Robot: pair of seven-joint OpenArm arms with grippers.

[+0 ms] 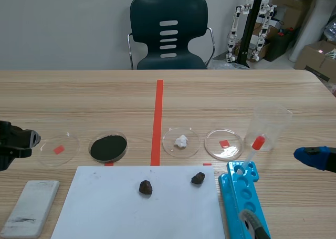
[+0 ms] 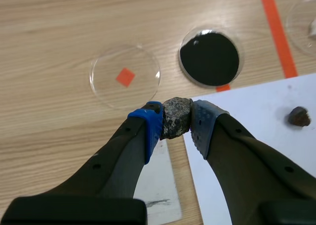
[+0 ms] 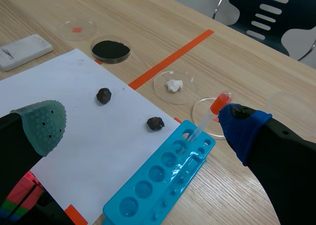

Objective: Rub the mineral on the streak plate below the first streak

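Note:
My left gripper (image 2: 176, 123) is shut on a dark speckled mineral (image 2: 177, 117), held above the table between the dish with a red square (image 2: 125, 76) and the paper. Under its fingers lies the white streak plate (image 2: 159, 178), with one dark streak (image 2: 158, 202) near its close end. In the scene view the streak plate (image 1: 31, 207) rests at the front left, its streak (image 1: 22, 219) near the front edge, and the left gripper (image 1: 30, 139) hangs behind it. My right gripper (image 3: 142, 117) stands open near the blue well tray (image 3: 163, 178); it also shows at the scene's right edge (image 1: 315, 157).
A white paper sheet (image 1: 142, 207) carries two dark rocks (image 1: 145, 187) (image 1: 198, 178). Behind it stand dishes: black powder (image 1: 108, 147), white lump (image 1: 181, 142), red square (image 1: 224, 143). A plastic cup (image 1: 269, 124), a red-bulbed dropper (image 1: 257, 143) and the blue well tray (image 1: 244, 202) sit right.

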